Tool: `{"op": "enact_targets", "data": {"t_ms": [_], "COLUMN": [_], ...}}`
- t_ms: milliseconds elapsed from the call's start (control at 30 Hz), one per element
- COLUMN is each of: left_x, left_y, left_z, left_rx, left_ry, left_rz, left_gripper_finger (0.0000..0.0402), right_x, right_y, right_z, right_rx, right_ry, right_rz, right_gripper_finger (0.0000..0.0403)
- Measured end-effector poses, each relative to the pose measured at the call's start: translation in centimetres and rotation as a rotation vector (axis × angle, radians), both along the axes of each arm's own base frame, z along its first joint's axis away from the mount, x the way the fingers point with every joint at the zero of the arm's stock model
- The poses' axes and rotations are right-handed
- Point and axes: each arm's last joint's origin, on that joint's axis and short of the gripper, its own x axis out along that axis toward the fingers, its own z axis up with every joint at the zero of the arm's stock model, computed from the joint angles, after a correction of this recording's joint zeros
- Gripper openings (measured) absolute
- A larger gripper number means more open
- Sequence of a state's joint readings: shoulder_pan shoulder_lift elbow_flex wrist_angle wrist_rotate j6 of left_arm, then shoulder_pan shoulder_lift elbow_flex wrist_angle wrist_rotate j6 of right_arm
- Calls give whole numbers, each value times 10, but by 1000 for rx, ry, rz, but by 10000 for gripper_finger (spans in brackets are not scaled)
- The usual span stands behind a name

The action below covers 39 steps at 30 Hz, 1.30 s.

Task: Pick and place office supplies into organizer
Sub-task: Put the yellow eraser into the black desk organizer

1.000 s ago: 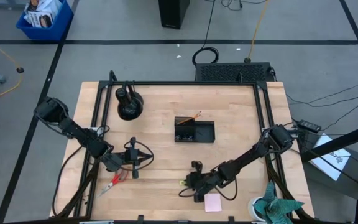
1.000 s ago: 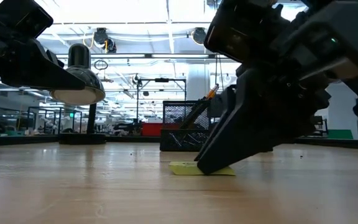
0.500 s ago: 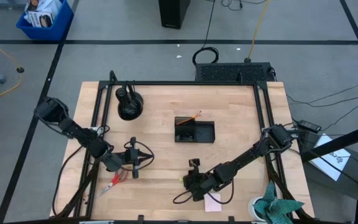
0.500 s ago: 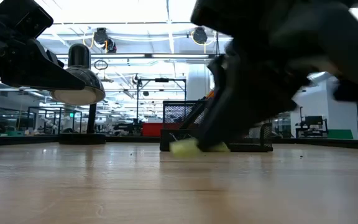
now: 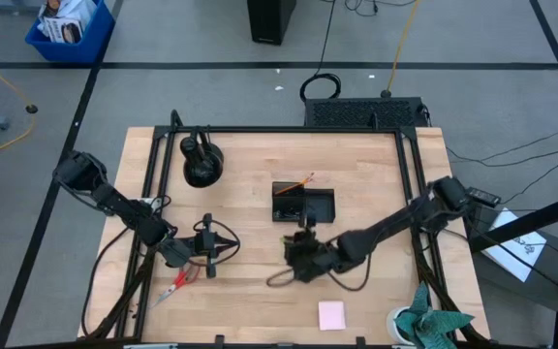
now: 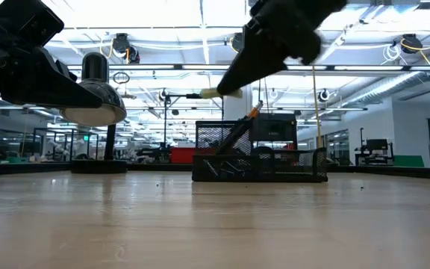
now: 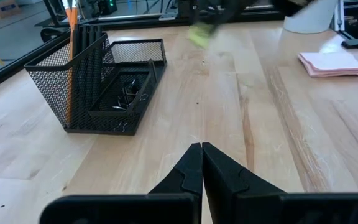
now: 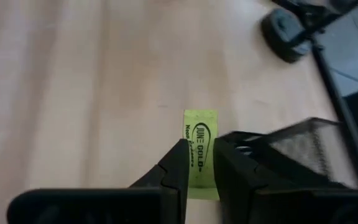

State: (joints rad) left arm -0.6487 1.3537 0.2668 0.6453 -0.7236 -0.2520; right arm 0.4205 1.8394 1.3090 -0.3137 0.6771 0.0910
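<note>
My right gripper (image 5: 293, 250) hangs in the air just near of the black mesh organizer (image 5: 303, 205), shut on the small yellow-green tag (image 8: 200, 142). In the low view the tag (image 6: 209, 93) sticks out of the fingertips, high above the table. An orange pencil (image 5: 303, 181) stands in the organizer, and small black clips (image 7: 124, 99) lie in one of its compartments. The red-handled scissors (image 5: 174, 285) lie flat at the near left. The pink notepad (image 5: 332, 314) lies flat near the front edge. My left gripper (image 5: 229, 248) waits shut at the centre left. My right gripper pinches the tag between its two fingers, on the tag's side edges at the end nearer the wrist (image 8: 200, 171). The printed free end (image 8: 201, 121) sticks out past the fingertips. The fingers slant down toward the table's left and far side. The tag is lifted clear of the table.
A round black dome-shaped object (image 5: 201, 165) stands at the far left. A teal cloth (image 5: 434, 320) sits in a white holder at the near right corner. Bare wood lies between the two grippers and left of the organizer.
My right gripper has risen from the table near the front edge and gone toward the far edge, up to the organizer, tipping and rolling as it went. The tag, which lay on the wood under its fingertips, is now lifted clear.
</note>
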Motion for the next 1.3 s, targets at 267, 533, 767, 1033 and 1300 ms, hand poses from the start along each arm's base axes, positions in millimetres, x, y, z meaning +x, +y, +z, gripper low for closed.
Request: {"op": "enact_targets", "data": {"t_ms": [267, 533, 767, 1033, 1300], "left_x": [0, -1, -1, -1, -1], "left_y": [0, 1, 1, 1, 1], "left_z": [0, -2, -4, -4, -4], "left_rx": [5, 19, 31, 31, 32], "left_ry": [3, 21, 36, 36, 36], "left_rz": [-1, -1, -2, -1, -2], "left_gripper_finger": [17, 17, 17, 17, 17], "right_x": [9, 12, 13, 10, -2], "right_y": [-46, -75, -95, -116, -124], "right_z": [-7, -21, -24, -36, -54], "right_rx": [-8, -13, -18, 82, 119], "right_ry": [65, 38, 64, 96, 109], "right_rz": [-32, -41, -67, -69, -98], "right_gripper_finger": [54, 54, 54, 54, 54]}}
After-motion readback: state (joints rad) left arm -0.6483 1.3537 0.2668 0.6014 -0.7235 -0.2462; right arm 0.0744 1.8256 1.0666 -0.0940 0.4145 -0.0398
